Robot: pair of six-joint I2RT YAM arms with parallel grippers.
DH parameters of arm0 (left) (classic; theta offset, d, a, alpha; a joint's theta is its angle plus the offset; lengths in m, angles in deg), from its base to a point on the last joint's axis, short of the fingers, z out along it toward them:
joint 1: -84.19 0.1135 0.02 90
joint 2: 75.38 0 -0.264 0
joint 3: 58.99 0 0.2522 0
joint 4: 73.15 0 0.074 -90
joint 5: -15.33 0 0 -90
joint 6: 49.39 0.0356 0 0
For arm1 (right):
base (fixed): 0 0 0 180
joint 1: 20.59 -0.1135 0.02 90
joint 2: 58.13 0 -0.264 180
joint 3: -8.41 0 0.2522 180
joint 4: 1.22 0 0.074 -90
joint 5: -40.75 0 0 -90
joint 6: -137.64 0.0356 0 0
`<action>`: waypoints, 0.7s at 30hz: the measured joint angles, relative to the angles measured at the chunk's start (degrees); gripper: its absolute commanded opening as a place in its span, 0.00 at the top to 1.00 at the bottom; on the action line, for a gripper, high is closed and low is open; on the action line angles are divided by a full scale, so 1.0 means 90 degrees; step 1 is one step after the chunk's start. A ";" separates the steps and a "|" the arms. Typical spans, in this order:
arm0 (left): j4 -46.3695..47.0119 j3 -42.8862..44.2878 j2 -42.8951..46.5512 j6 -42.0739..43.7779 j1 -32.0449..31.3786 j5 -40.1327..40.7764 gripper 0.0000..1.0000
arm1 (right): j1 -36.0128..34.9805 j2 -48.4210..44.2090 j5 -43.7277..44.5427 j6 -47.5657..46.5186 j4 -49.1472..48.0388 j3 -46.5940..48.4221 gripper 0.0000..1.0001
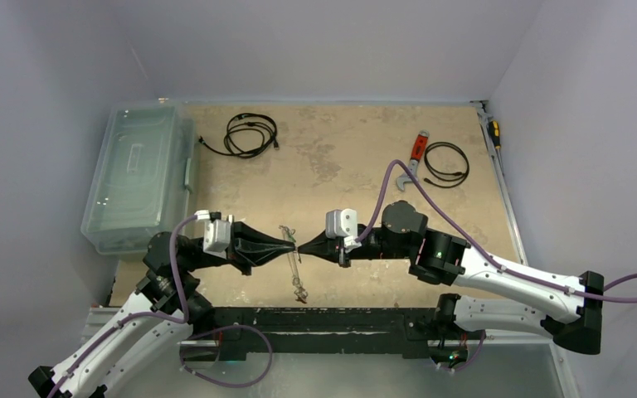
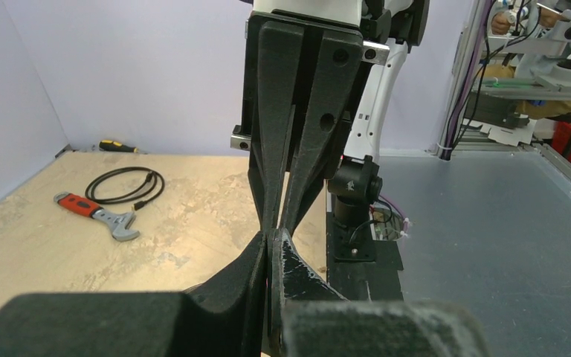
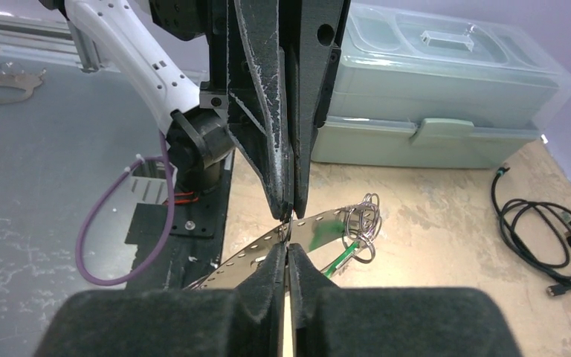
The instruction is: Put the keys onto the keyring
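Observation:
The keyring (image 1: 299, 274) hangs tilted over the table between my two grippers, thin as a wire from above. In the right wrist view the keyring (image 3: 253, 256) is a flat perforated metal band. A bunch of small rings (image 3: 363, 222) with a green key (image 3: 340, 259) hangs on its far end, and keys (image 1: 301, 293) dangle at its low end. My left gripper (image 1: 293, 246) (image 3: 288, 214) (image 2: 271, 239) is shut on the band's edge. My right gripper (image 1: 302, 246) (image 3: 288, 245) (image 2: 275, 227) is shut tip to tip against it. A tiny wire loop shows there; whether the right holds the loop or the band I cannot tell.
A clear lidded plastic box (image 1: 137, 178) (image 3: 446, 97) stands at the left. A black cable coil (image 1: 251, 134) (image 3: 546, 238) lies at the back. A red-handled wrench (image 1: 415, 155) (image 2: 97, 216), a second coil (image 1: 446, 162) and a screwdriver (image 1: 494, 131) lie back right. A black rail (image 1: 315, 319) runs along the near edge.

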 measured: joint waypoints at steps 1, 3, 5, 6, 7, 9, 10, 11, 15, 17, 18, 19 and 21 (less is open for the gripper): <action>0.0002 0.0000 0.0010 0.0000 0.0000 0.0002 1.00 | 0.0000 0.0000 -0.0012 0.0007 -0.0015 0.0000 0.84; 0.0015 -0.0002 0.0024 0.0000 0.0000 0.0007 1.00 | 0.0000 0.0000 -0.0032 0.0032 -0.0075 0.0000 0.78; 0.0015 -0.0002 0.0024 0.0000 0.0000 0.0017 1.00 | 0.0000 0.0000 -0.0044 0.0046 -0.0143 0.0000 0.74; 0.0015 0.0000 0.0024 0.0000 0.0000 0.0019 1.00 | 0.0000 0.0000 -0.0049 0.0046 -0.0168 0.0000 0.73; 0.0017 0.0000 0.0024 0.0000 0.0000 0.0022 1.00 | 0.0000 0.0000 -0.0051 0.0046 -0.0185 0.0000 0.72; 0.0015 0.0000 0.0024 0.0002 0.0000 0.0027 1.00 | 0.0000 0.0002 -0.0056 0.0046 -0.0206 0.0000 0.72; 0.0017 0.0000 0.0024 0.0002 0.0000 0.0032 1.00 | 0.0000 0.0010 -0.0068 0.0046 -0.0226 0.0000 0.72; 0.0017 -0.0002 0.0024 0.0000 0.0000 0.0036 1.00 | 0.0000 0.0027 -0.0078 0.0046 -0.0238 0.0000 0.73; 0.0015 -0.0002 0.0029 0.0000 0.0000 0.0046 1.00 | 0.0000 0.0124 -0.0153 0.0046 -0.0274 0.0000 0.82; 0.0015 0.0000 0.0034 0.0000 0.0000 0.0053 1.00 | 0.0000 0.0175 -0.0194 0.0041 -0.0289 0.0000 0.88; 0.0015 -0.0002 0.0039 0.0000 0.0000 0.0051 1.00 | 0.0000 0.0204 -0.0197 0.0046 -0.0296 0.0000 0.92; 0.0015 0.0000 0.0044 0.0000 0.0000 0.0051 1.00 | 0.0000 0.0236 -0.0194 0.0053 -0.0308 0.0000 0.94; 0.0015 0.0000 0.0049 0.0000 0.0000 0.0046 1.00 | 0.0002 0.0260 -0.0192 0.0051 -0.0330 0.0000 0.98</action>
